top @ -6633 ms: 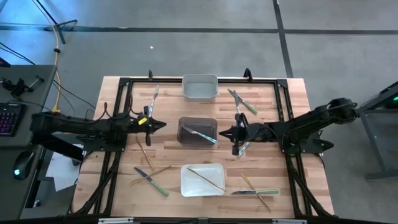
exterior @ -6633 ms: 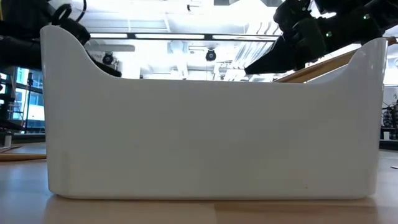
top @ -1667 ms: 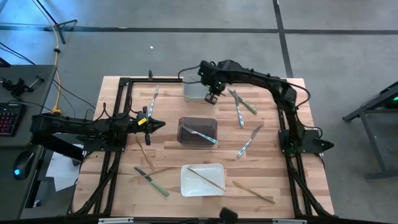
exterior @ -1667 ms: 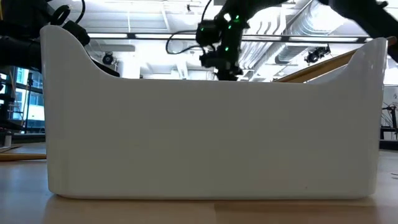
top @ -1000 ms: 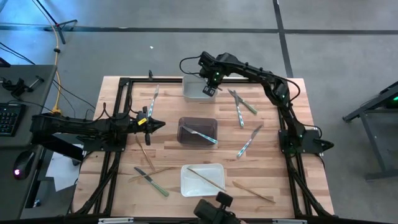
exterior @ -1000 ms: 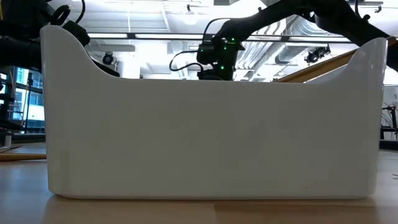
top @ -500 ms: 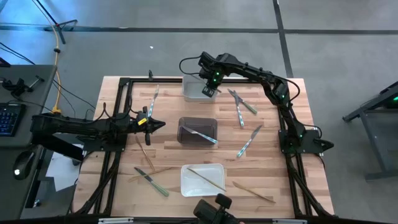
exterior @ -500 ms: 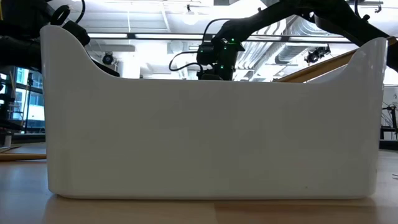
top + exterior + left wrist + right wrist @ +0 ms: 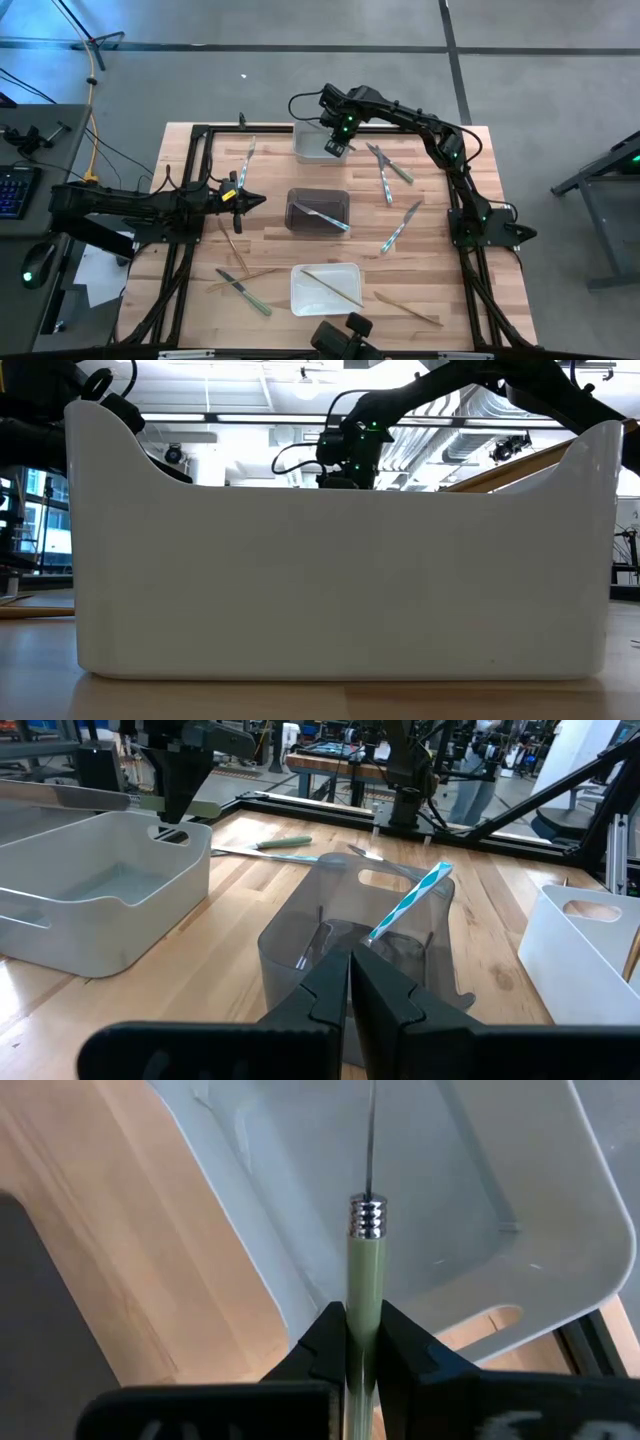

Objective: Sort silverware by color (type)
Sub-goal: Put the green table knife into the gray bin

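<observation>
The right claw [image 9: 336, 146] now hangs over the pale grey rectangular bin [image 9: 305, 146] at the far edge of the wooden worktop [image 9: 270, 230], having carried an olive-green-handled utensil [image 9: 364, 1295] there from beside the white bin on the near side of the worktop. Over the last second the arm has barely moved. The wrist view shows the fingers pinched tight on the green handle, its thin metal end lying about level over the empty bin. The green piece looks ready to drop, starting that colour's bin.

The left claw [image 9: 349, 982] waits with its fingers pressed together, holding nothing, facing the dark translucent bin [image 9: 340, 925], which contains a pale blue-silver utensil [image 9: 410, 900]. More utensils remain scattered on the worktop.
</observation>
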Controlling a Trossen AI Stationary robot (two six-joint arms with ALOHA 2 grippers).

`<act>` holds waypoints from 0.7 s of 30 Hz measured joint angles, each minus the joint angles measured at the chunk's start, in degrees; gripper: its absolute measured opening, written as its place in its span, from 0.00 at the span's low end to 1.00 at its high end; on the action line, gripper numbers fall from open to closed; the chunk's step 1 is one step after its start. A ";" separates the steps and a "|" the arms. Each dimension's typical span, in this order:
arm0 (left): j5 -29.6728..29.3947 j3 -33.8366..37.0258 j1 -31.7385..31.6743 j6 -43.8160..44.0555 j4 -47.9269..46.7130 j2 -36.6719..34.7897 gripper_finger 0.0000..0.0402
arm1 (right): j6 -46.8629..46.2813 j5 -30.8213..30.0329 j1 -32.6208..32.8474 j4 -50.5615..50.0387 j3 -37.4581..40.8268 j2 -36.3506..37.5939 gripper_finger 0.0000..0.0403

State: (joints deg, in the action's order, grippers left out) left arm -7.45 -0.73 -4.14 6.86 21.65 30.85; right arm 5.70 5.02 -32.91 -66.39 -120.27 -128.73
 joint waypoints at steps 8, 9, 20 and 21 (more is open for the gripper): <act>0.00 0.00 0.00 0.00 0.00 0.00 0.02 | -0.75 0.00 0.06 0.20 0.00 0.00 0.09; 0.01 0.00 0.00 -0.01 0.00 0.00 0.02 | -0.75 0.00 0.07 0.25 0.00 0.00 0.09; -0.01 0.00 0.00 0.01 -0.02 0.00 0.02 | 3.11 -0.90 1.20 0.70 0.00 0.00 0.02; -0.01 0.00 0.00 0.01 -0.01 0.00 0.02 | 2.79 -0.87 1.19 0.70 0.00 0.00 0.03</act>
State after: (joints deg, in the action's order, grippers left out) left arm -7.46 -0.73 -4.14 6.87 21.64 30.85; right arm 8.49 4.14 -31.72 -65.69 -120.27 -128.73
